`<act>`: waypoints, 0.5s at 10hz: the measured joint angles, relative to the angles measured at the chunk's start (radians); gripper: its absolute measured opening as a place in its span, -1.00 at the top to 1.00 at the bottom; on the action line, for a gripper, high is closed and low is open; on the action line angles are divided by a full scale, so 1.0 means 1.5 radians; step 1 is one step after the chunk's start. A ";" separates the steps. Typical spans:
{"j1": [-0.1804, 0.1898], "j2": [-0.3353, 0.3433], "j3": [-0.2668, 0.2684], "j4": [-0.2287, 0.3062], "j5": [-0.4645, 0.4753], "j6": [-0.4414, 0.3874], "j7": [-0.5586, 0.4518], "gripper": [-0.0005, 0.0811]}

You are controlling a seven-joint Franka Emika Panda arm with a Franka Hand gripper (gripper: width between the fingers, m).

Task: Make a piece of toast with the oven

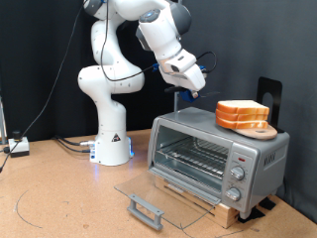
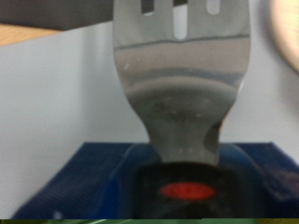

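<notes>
The oven [image 1: 203, 149] stands on a wooden base at the exterior view's right, its glass door [image 1: 149, 193] folded down flat and the wire rack bare. Bread slices [image 1: 243, 114] are stacked on a round wooden board on the oven's roof; no single piece of toast lies apart from them. My gripper [image 1: 194, 87] hovers above the oven's roof, to the left of the stack. In the wrist view a slotted metal spatula [image 2: 182, 84] with a black handle sticks straight out from the hand, between blue finger pads [image 2: 93, 182].
The door's grey bar handle [image 1: 146, 210] juts towards the table's front. Round knobs [image 1: 236, 178] run down the oven's right side. A black stand [image 1: 269, 94] rises behind the oven. Cables lie at the left by the robot's base [image 1: 111, 149].
</notes>
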 joint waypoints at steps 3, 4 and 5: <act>-0.053 -0.006 -0.025 -0.010 0.015 0.052 0.032 0.02; -0.070 -0.006 -0.040 -0.011 0.011 0.053 0.028 0.02; -0.086 -0.006 -0.056 -0.011 0.003 0.053 0.018 0.02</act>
